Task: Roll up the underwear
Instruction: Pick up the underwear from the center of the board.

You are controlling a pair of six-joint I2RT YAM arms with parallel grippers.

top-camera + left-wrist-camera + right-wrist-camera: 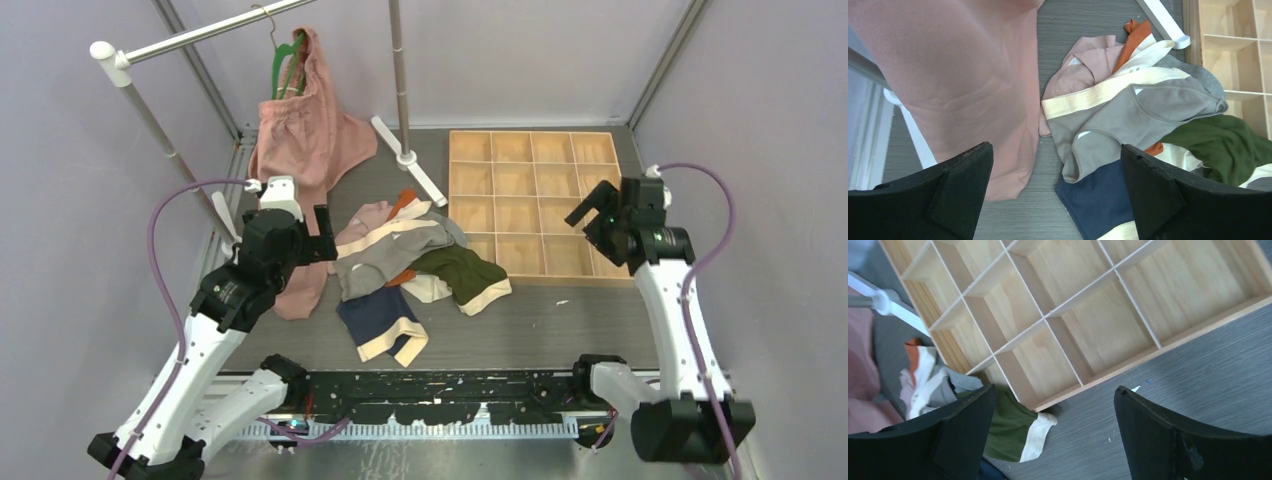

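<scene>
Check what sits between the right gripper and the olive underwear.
The near-left corner of the wooden divider tray, its compartments empty there. The top view shows it: the open right gripper hangs over the tray, and the olive underwear lies at its corner.

Wooden compartment tray [530, 133], flat on grey table [560, 320]. Left of tray, white rack foot [410, 160]; farther left, large pink garment [310, 150] on green hanger [285, 65].

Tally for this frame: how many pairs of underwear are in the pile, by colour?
Navy underwear: 1
Olive green underwear: 1
Grey underwear: 1
Orange underwear: 1
Pinkish underwear: 1
Total: 5 that can be told apart; the pile overlaps, so more could be hidden.
</scene>
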